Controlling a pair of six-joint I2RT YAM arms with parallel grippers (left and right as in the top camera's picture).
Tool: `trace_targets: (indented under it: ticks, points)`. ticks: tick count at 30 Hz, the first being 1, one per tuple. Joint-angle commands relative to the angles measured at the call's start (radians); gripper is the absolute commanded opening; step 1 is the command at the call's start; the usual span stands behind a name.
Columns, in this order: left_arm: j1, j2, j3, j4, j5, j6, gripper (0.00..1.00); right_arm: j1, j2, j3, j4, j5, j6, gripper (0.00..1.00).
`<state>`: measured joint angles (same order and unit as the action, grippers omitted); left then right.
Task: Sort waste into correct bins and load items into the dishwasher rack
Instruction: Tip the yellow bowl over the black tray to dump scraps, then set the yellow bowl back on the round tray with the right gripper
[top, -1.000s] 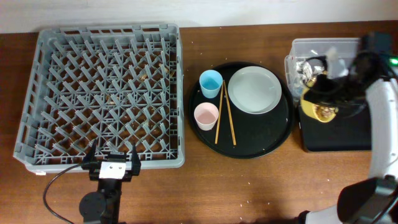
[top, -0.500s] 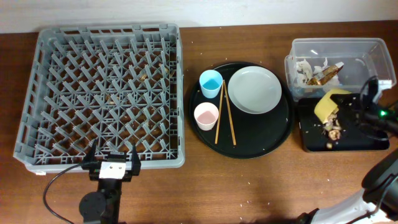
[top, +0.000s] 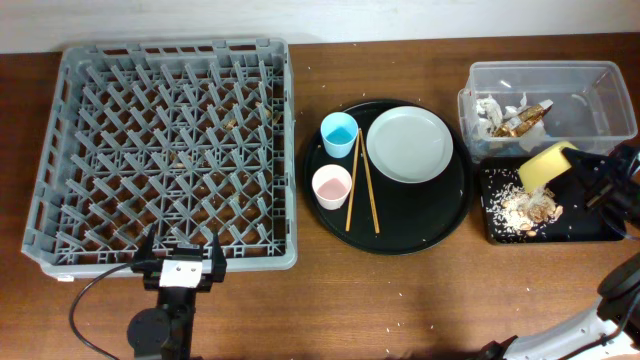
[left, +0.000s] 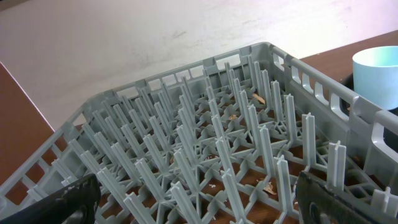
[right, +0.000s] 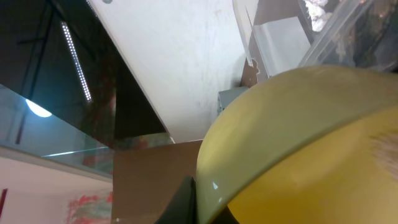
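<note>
The right fingers (right: 185, 202) are clamped on the yellow bowl (top: 545, 165), holding it tilted at the right edge of the worktop (top: 400, 300). The bowl hangs over the black tray (top: 590, 226), where beige food scraps (top: 520, 205) lie, and the clear tub (top: 600, 90) sits just behind. The left fingers (top: 214, 254) are spread wide and empty at the front edge, reaching over the near wall of the grey dishwasher rack (top: 175, 45).

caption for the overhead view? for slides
Right gripper tilts the yellow bowl over the black tray, food scraps lying inside; left gripper open by the dishwasher rack.
</note>
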<state>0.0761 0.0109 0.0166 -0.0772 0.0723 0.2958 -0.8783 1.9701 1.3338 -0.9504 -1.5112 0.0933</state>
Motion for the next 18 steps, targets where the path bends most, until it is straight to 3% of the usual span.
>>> trace_targets:
  ticks: [1, 3, 7, 11, 14, 18]
  points:
    - [0.005, -0.005, -0.008, 0.002, 0.01, 0.01, 1.0, -0.006, 0.011, -0.004, -0.076, -0.041, -0.059, 0.04]
    - [0.005, -0.005, -0.008, 0.002, 0.01, 0.01, 1.0, -0.008, 0.012, -0.004, -0.034, -0.038, -0.127, 0.04]
    - [0.005, -0.005, -0.008, 0.002, 0.01, 0.01, 1.0, -0.008, 0.002, -0.004, -0.12, -0.041, -0.169, 0.04]
    - [0.005, -0.005, -0.008, 0.002, 0.01, 0.01, 1.0, -0.008, -0.031, -0.004, -0.356, -0.021, -0.466, 0.04]
    - [0.005, -0.005, -0.008, 0.002, 0.01, 0.01, 1.0, 0.011, -0.101, -0.004, -0.435, 0.104, -0.538, 0.04]
    - [0.005, -0.005, -0.008, 0.002, 0.01, 0.01, 1.0, 0.135, -0.245, 0.046, -0.471, 0.249, -0.525, 0.04]
